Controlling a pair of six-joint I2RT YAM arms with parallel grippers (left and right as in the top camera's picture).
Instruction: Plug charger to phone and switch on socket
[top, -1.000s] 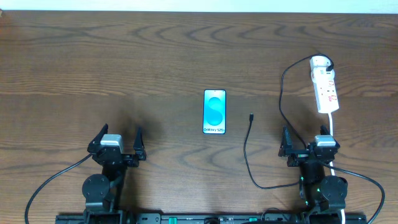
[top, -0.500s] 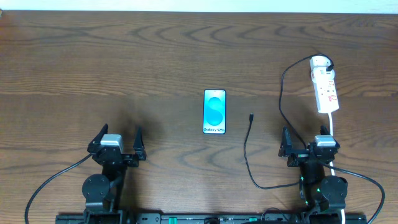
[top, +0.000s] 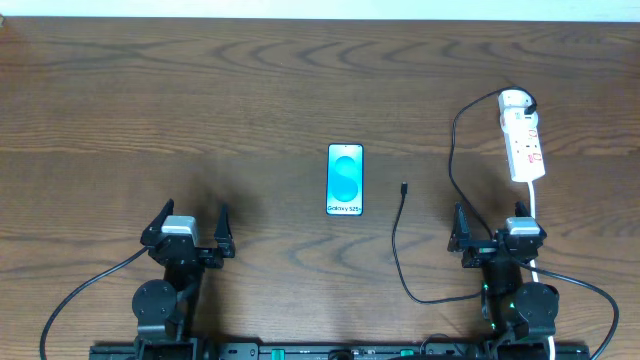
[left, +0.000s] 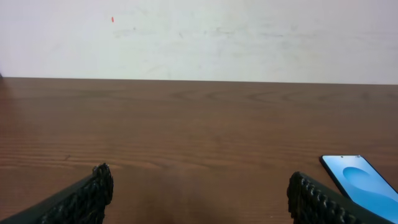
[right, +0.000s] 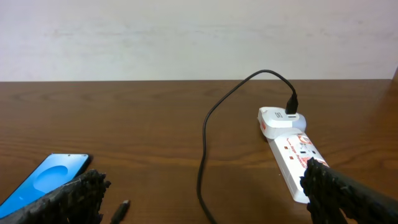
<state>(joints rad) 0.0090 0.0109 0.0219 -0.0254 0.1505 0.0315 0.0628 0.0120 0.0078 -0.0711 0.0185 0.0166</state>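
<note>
So: both arms parked at near edge of bench (top: 120, 100), nothing started.

L pincer (top: 190, 228): near-left, jaws spread wide, holding nothing, touching nothing. Bare wood ahead of it in its wrist view; phone just creeps in at lower right.

R pincer (top: 490, 232): near-right, also wide apart and empty. Sits just beside the socket's white cord.

Phone (top: 345, 179): flat, mid-bench, screen up, lit blue, white band at near end. Between the two arms, farther out than both.

Charger (top: 395, 240): connector tip lies just right of phone, apart from it, not inserted. Cable runs near, loops toward R arm, then far along to the socket (top: 523, 140), where plug sits in far end.

Socket: far-right, lengthwise near-far. Switch position too small to read.

Progress, my read: mains end looks plugged. Left: pick up tip, seat in phone, flip switch. R arm closest to tip and socket.
</note>
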